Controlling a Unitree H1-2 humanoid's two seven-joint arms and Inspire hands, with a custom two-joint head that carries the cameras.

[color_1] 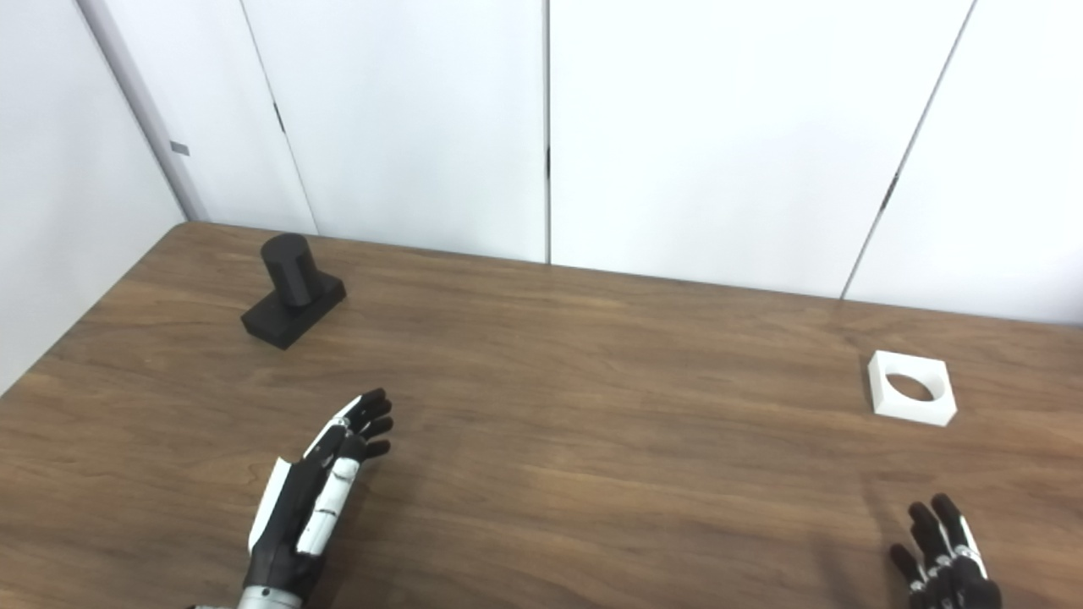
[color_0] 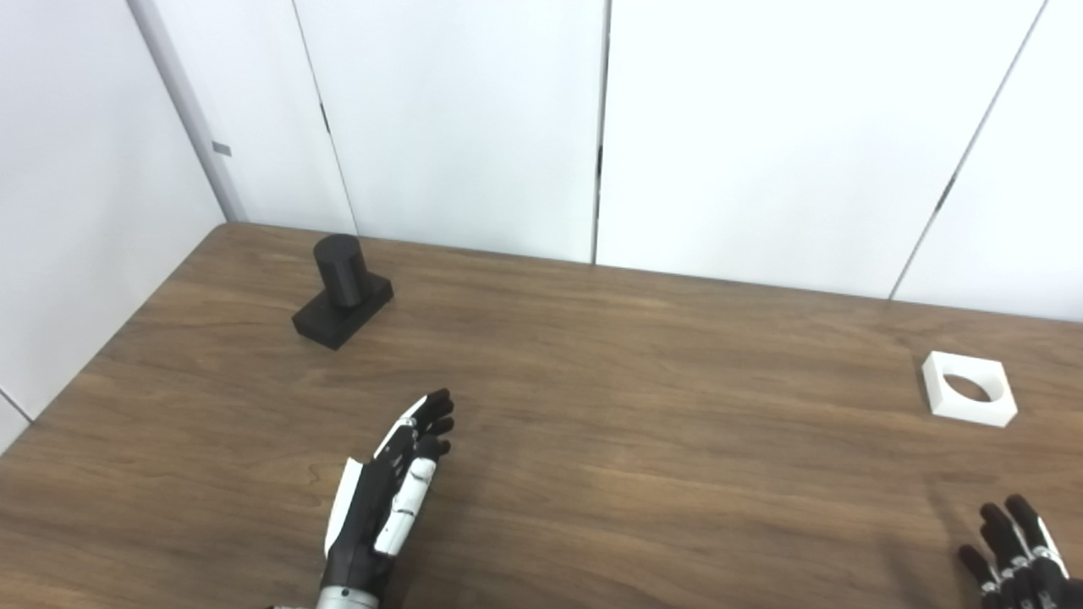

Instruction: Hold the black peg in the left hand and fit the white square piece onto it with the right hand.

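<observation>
Surface: wooden table (color_0: 592, 440), dark brown grain, set into a corner of white panelled walls (color_0: 761, 127).
Black peg (color_0: 340, 289): upright cylinder on a flat rectangular base, standing on the table at far left, near the wall corner — touched by nothing.
White square piece (color_0: 969, 387): flat white block with a round hole through its middle, lying flat on the table at far right; free of both hands.
Peg and piece: well apart, on opposite sides of the table.
Left hand (color_0: 389, 499): enters from the bottom edge left of centre, black and white shell, fingers stretched forward and held close side by side, pointing toward the far side; it holds nothing. Peg lies beyond it and to its left, well apart.
Right hand (color_1: 943, 558): only the dark fingertips (color_0: 1011, 541) show at the bottom right corner, spread apart and pointing up the picture — nothing held. The white square piece sits further out on the table, clear of the fingertips.
Contact with table: cannot tell for either hand.
</observation>
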